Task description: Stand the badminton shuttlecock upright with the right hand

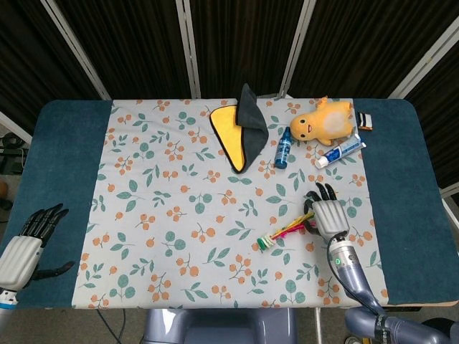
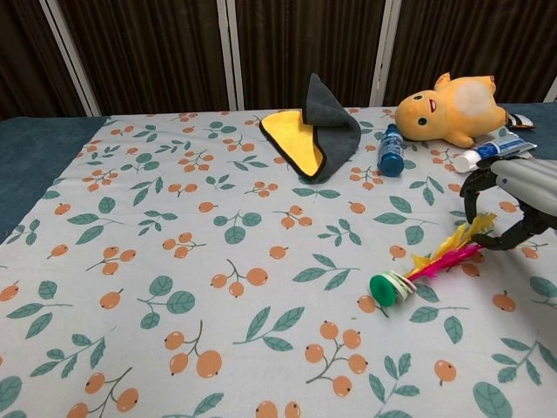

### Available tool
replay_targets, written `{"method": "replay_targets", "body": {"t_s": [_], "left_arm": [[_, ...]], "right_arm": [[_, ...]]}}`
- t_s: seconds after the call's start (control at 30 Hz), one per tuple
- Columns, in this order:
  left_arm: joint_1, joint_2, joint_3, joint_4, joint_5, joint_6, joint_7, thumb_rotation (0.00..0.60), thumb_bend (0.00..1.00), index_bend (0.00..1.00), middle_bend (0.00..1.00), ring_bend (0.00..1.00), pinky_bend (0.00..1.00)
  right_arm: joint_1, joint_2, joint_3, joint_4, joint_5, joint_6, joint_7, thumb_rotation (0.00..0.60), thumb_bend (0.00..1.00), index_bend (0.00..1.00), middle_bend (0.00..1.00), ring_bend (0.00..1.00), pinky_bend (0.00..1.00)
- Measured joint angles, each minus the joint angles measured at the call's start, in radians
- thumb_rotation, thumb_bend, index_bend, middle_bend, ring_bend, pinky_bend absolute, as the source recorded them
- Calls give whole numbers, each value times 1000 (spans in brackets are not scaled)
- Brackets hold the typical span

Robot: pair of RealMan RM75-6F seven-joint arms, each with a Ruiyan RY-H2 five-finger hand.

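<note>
**A:** Where does the shuttlecock [image 1: 285,232] lie?

**B:** Flat on the cloth [image 1: 179,172], toward the table's [image 1: 64,158] right front corner. Its long axis slants: the green base [image 2: 383,288] points toward the front edge and the robot's left, the pink and yellow feathers [image 2: 459,245] toward the back and its right.

**A:** And the right hand [image 1: 328,213]?

**B:** At the feather end. In the chest view its fingers [image 2: 474,184] arch over the feather tips with the thumb curling in from the front, so the feathers sit inside that hook. I cannot tell whether they are pinched or only ringed; no firm hold shows.

**A:** So which way is the base from the fingers?

**B:** Away from them, to the hand's left and nearer the front edge, with the whole feather length between. My reading: closing on the tips and lifting should swing the base down under them, but feathers are soft and may slip.

**A:** The left hand [image 1: 27,244]?

**B:** Well apart, at the left front corner over the bare blue tabletop, fingers loosely spread, holding nothing.
</note>
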Motion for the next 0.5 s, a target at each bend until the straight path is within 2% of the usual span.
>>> {"method": "replay_targets", "body": {"t_s": [0.23, 0.5], "left_arm": [[0, 1, 0, -2, -4, -3, -1, 599, 193, 0, 0, 0, 0], [0, 1, -1, -3, -5, -3, -1, 600, 193, 0, 0, 0, 0]], "right_arm": [[-1, -7, -6, 2, 3, 5, 7, 600, 362, 589, 256, 0, 0], [-3, -7, -10, -5, 7, 12, 8, 600, 386, 614, 265, 0, 0]]}}
